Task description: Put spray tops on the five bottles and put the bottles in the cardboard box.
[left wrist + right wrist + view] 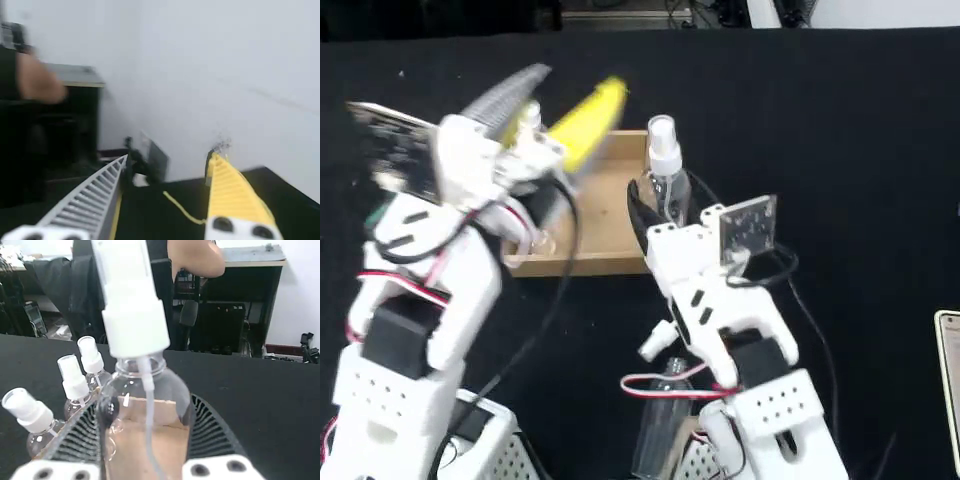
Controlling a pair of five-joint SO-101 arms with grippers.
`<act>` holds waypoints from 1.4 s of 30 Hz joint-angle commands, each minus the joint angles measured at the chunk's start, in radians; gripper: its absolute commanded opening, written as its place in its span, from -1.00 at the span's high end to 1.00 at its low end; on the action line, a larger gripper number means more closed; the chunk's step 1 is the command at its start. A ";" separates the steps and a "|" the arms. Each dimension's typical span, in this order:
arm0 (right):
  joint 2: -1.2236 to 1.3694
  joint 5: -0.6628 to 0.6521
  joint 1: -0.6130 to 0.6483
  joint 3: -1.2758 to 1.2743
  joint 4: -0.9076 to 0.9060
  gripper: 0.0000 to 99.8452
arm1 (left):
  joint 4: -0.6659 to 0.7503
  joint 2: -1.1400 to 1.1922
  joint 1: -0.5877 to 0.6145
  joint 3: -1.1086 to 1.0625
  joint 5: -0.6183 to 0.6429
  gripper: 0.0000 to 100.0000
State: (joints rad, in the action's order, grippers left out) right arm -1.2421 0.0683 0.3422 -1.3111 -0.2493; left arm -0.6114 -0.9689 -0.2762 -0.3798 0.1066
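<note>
We see the right gripper (147,407) pinching a clear plastic bottle with a white spray top (150,390), one black ribbed finger on either side of the bottle's body. The bottle is upright. From the high view, the right gripper (660,205) holds this bottle (670,188) at the right end of the shallow brown cardboard box (605,225), by its right wall. We cannot tell whether the bottle's base rests on the box floor.

In the right wrist view, three more clear bottles with white spray tops (75,382) stand in a row near the held one, on its side facing the left arm.

The left gripper (575,82) is raised above the left part of the box, its grey ribbed finger and yellow ribbed finger spread apart with nothing between them. In its own wrist view the left gripper (169,159) points out past the far edge of the black cloth-covered worktop (840,150) toward a pale wall.

Another clear bottle (658,430) lies on the worktop just beside the right arm's base, well apart from the box.
</note>
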 commanded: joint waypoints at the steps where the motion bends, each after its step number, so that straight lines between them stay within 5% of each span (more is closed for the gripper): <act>1: 0.159 0.005 -0.020 0.096 0.147 0.94 | 0.006 0.005 0.274 0.048 -0.003 0.54; 9: 0.552 0.005 -0.005 0.213 0.344 0.93 | 0.006 0.060 0.553 -0.177 0.006 0.54; 16: 0.776 0.005 -0.005 0.303 0.396 0.94 | 0.261 0.075 0.613 -0.533 0.006 0.54; 24: 0.955 0.005 0.061 0.162 0.959 0.94 | 0.712 0.083 0.650 -0.915 0.008 0.54; 42: 1.567 0.005 0.066 0.433 1.341 0.94 | 0.951 0.084 0.641 -1.129 0.008 0.54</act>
State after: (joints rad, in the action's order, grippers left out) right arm 0.2969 0.0683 0.3897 -0.9689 1.0503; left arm 0.3092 -0.8846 0.3636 -1.5198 0.1066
